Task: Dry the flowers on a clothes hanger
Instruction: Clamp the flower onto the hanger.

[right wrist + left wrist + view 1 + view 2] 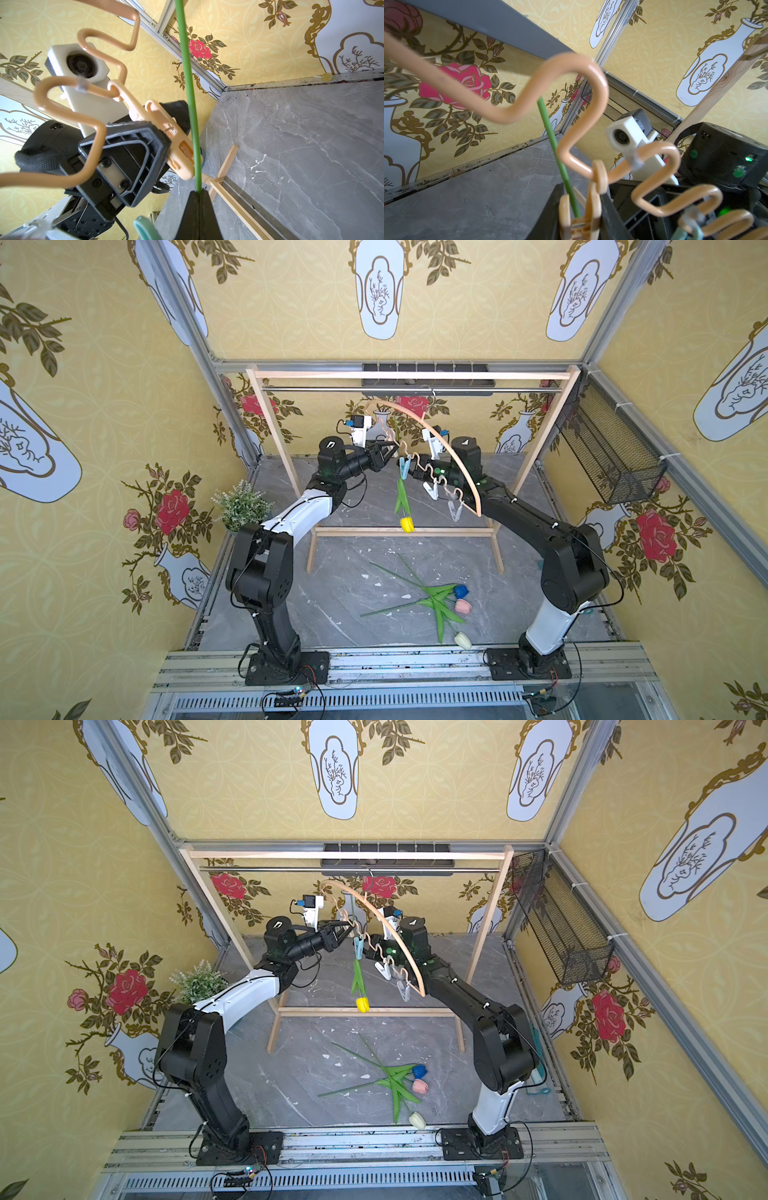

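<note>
The clothes hanger (pixel 440 439) (pixel 390 928) hangs tilted from the rack's metal rod. A yellow flower (pixel 407 524) (pixel 362 1004) dangles head down below its wavy bar (pixel 601 87) (pixel 99 135). My left gripper (pixel 390 450) (pixel 347 930) (pixel 580 220) is shut on a clip (pixel 404 467) (pixel 596 199) (pixel 178 145), one finger on each side. The green stem (pixel 548 124) (pixel 188 83) runs up through that clip. Just below the clip, my right gripper (pixel 409 472) (pixel 198 192) is shut on the stem. Blue (pixel 461 591), pink (pixel 462 605) and white (pixel 462 640) flowers lie on the table.
The wooden rack frame (pixel 411 375) stands across the back of the grey table. A potted bushy plant (pixel 241 506) sits at the left, and a wire basket (pixel 611 452) hangs on the right wall. Three more clips (pixel 432 490) (pixel 456 510) hang further along the bar.
</note>
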Robot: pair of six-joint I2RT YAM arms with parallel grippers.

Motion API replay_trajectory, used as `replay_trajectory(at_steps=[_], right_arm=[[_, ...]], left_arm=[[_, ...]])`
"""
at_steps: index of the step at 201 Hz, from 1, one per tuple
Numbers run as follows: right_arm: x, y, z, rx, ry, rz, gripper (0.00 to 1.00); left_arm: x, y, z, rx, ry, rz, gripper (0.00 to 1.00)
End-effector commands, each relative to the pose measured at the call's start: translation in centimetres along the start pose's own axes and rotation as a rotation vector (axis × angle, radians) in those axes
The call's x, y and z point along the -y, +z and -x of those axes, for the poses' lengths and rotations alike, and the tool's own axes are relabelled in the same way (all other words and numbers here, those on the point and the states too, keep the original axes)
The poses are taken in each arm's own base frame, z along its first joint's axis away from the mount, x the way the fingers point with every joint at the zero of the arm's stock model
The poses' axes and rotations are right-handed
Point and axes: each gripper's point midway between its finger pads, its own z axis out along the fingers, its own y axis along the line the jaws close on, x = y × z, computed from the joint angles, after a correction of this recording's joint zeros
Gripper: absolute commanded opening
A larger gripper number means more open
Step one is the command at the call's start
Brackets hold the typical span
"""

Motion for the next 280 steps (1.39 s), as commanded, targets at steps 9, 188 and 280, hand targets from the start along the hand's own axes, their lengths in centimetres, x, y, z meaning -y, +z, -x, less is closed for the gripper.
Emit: replay_trajectory(at_steps=[9,188,280], right_arm=[[-2.0,0.0,0.9,0.025,-0.045,0.076,0.0],[-6.2,-0.8,0.5,0.025,-0.108,0.244,0.0],[-5.6,-1.9,1.0,0.049,-0.131,0.187,0.0]], left_arm=[[0.5,0.0,0.1,0.022,-0.006,-0.034,0.28],[-0.1,-0.2,-0.6,0.04,-0.055,-0.034,0.23],[-0.3,-0.4,-1.2,0.03,-0.059,-0.031,0.36]])
